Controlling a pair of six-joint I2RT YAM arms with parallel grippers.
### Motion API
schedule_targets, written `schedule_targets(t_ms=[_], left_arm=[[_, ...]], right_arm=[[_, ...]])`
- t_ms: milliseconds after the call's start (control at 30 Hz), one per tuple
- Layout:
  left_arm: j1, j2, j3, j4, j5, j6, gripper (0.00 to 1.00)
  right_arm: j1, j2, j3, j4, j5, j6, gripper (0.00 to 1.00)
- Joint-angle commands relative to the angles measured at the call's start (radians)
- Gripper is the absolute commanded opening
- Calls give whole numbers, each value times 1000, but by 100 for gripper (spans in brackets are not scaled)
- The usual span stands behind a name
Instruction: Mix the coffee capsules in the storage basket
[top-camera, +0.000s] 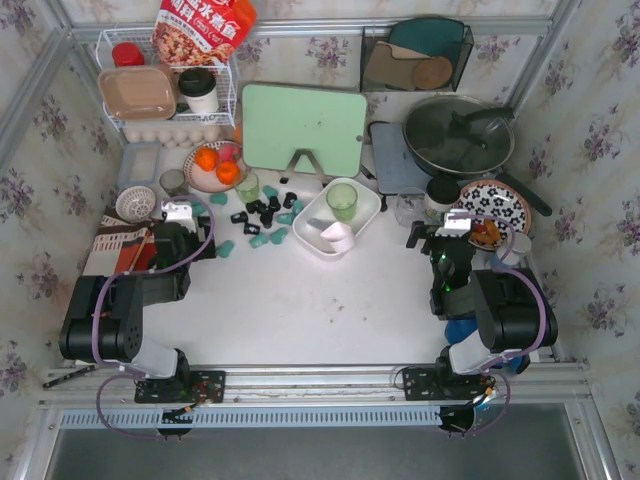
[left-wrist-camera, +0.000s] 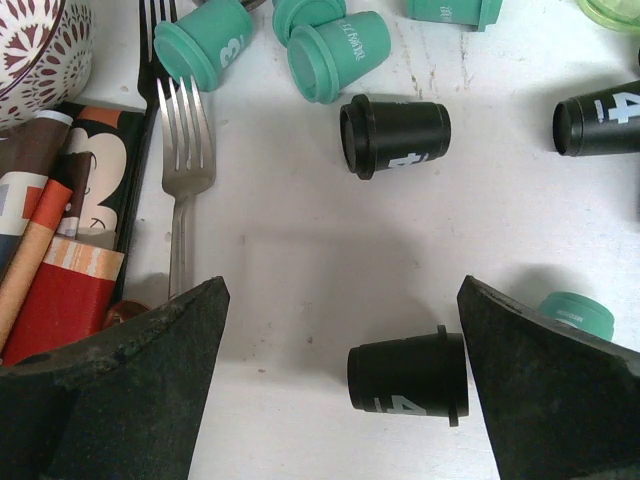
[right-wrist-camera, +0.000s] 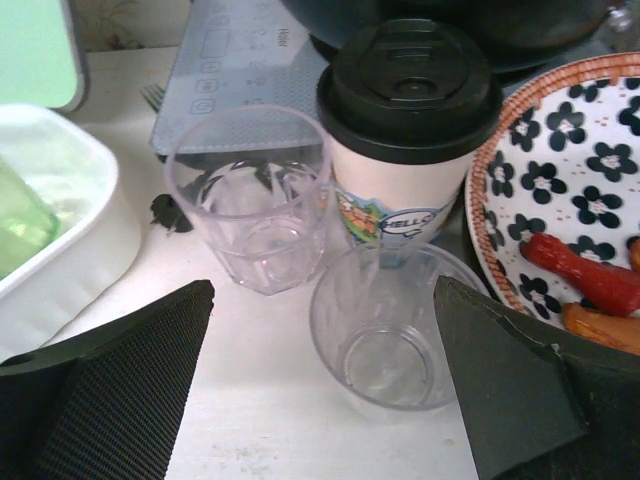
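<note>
While both claws stand spread to their widest and grip nothing, the left claw (left-wrist-camera: 335, 310) hangs low over the white counter (left-wrist-camera: 290, 255) among the coffee capsules (top-camera: 262, 213). These lie scattered on their sides on the counter, just left of the storage basket (top-camera: 312, 207). One black capsule (left-wrist-camera: 408, 376) lies just beside that claw's right finger; whether they touch I cannot tell. Each capsule is a smooth, tapered plastic cup with a flanged rim, black or teal, and some bear white print. The basket is a shallow white bin with rounded corners and solid walls, and a translucent green cup (top-camera: 342, 199) stands in it. The right claw (right-wrist-camera: 320, 300), its matte black pads finely ribbed, hovers above a clear round cup (right-wrist-camera: 385, 325), near a clear faceted tumbler (right-wrist-camera: 247, 205) and a black-lidded paper cup (right-wrist-camera: 410, 130).
</note>
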Motion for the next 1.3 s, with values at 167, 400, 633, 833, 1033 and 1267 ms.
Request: schedule_targets(t_ms=[167,400,633,833,1033,1267], left_arm=[[0,-5,3,46,10,-2,100],[0,-6,3,46,10,-3,100],[0,-6,3,46,10,-3,100],[0,-5,3,46,10,-2,100],[0,-4,8,40,10,-4,100],[-66,-143,106,-219,-63,43,100]], right_arm=[[0,-4,-3,16,-33,-5,100],[0,-3,0,14,-34,-5,100],[12,-199,86,-315,143,60,100],[13,-388,295,-794,159,218,100],[31,-399,359,-968,112,312,100],[150,-443,297,-954,119,262,98]])
